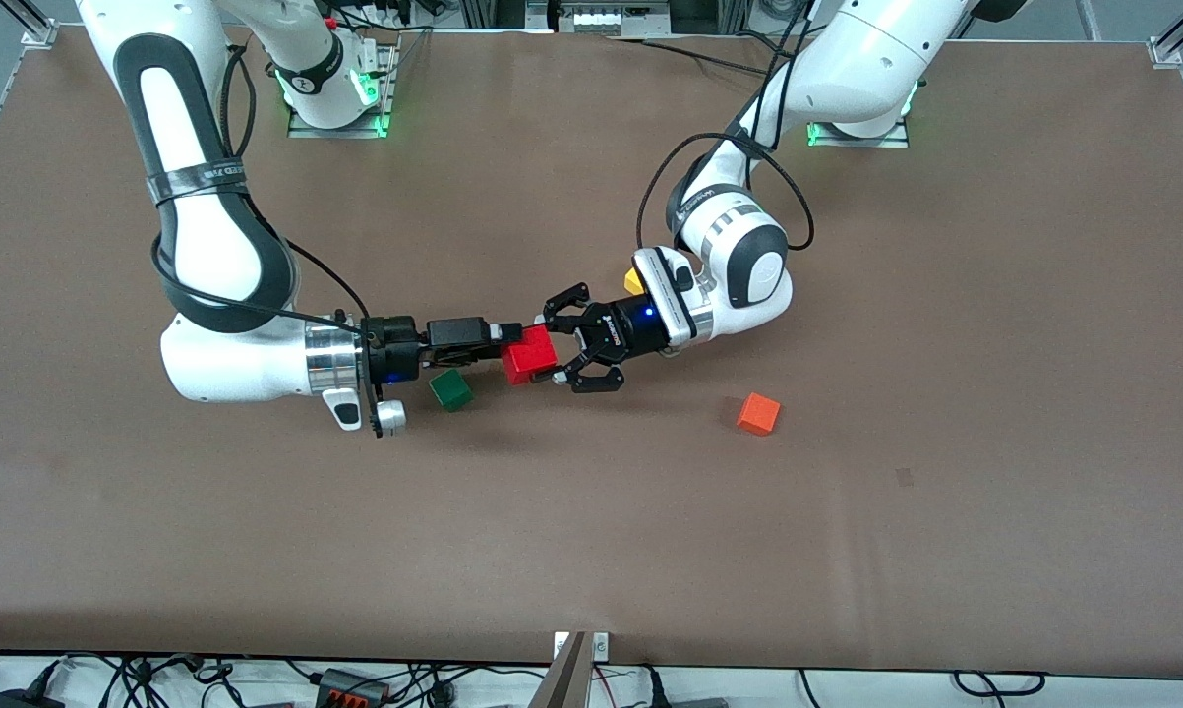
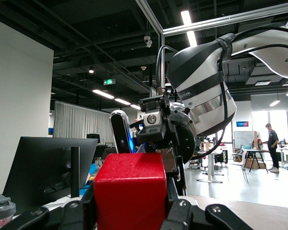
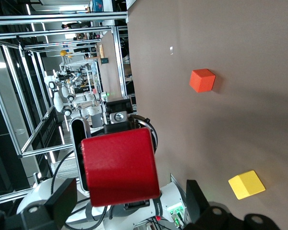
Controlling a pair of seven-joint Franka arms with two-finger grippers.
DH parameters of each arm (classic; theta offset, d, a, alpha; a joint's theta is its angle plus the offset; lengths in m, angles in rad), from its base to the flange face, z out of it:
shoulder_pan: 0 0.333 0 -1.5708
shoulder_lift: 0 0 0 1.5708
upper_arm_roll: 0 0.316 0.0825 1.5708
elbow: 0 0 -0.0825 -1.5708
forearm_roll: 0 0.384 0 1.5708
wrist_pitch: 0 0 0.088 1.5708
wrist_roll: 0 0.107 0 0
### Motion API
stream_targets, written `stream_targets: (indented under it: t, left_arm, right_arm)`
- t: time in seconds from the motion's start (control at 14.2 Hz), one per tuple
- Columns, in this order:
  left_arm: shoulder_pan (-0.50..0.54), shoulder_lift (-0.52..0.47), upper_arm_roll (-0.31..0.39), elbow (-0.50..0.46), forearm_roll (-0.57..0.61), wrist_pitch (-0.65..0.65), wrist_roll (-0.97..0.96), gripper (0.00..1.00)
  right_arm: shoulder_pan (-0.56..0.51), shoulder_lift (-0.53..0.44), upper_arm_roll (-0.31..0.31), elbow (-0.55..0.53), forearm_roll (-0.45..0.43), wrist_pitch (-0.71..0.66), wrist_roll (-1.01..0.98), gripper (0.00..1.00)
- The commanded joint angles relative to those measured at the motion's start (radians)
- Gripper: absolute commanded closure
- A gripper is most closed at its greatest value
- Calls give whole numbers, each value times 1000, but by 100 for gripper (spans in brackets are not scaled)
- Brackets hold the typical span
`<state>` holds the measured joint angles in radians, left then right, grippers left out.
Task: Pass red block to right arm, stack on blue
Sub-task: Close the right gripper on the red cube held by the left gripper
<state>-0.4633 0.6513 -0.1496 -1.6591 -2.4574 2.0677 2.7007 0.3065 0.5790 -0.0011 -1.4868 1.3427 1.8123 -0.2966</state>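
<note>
The red block [image 1: 529, 354] is in the air over the table's middle, between both grippers. My left gripper [image 1: 555, 349] is shut on it. In the left wrist view its pads press both sides of the block [image 2: 129, 191]. My right gripper [image 1: 510, 334] has come in from the right arm's end and is turned on edge. It is open, with one finger [image 3: 62, 196] on each side of the block [image 3: 119, 165] and a gap at both. The blue cube is not in view.
A green cube [image 1: 450, 390] lies on the table under the left gripper. An orange cube [image 1: 758, 413] lies nearer the front camera, on the right arm's side. A yellow cube [image 1: 634, 281] is partly hidden by the right wrist.
</note>
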Motion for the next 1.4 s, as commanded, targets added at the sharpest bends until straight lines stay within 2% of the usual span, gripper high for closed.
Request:
stream_targets:
  t: [0.0,0.21,0.77,0.91,1.19,1.33]
  left_arm:
    - [-14,-1,-2,22,-38,46,71,79]
    - [-14,-7,-2,24,-38,72,71,79]
    - [-12,-30,-1,35,-25,134,68,80]
    - [-11,-32,-1,35,-23,134,68,80]
    - [-12,-33,-2,33,-23,134,68,80]
    - [-12,-36,-1,33,-23,134,68,80]
  right_arm:
    - [20,32,-13,43,-36,12,10,0]
    - [25,50,-11,92,-82,21,11,0]
    - [28,84,-7,157,-74,39,31,0]
    - [28,97,-4,172,-68,41,34,10]
    - [28,119,-2,209,-56,41,57,14]
    - [28,124,-2,214,-19,39,56,22]
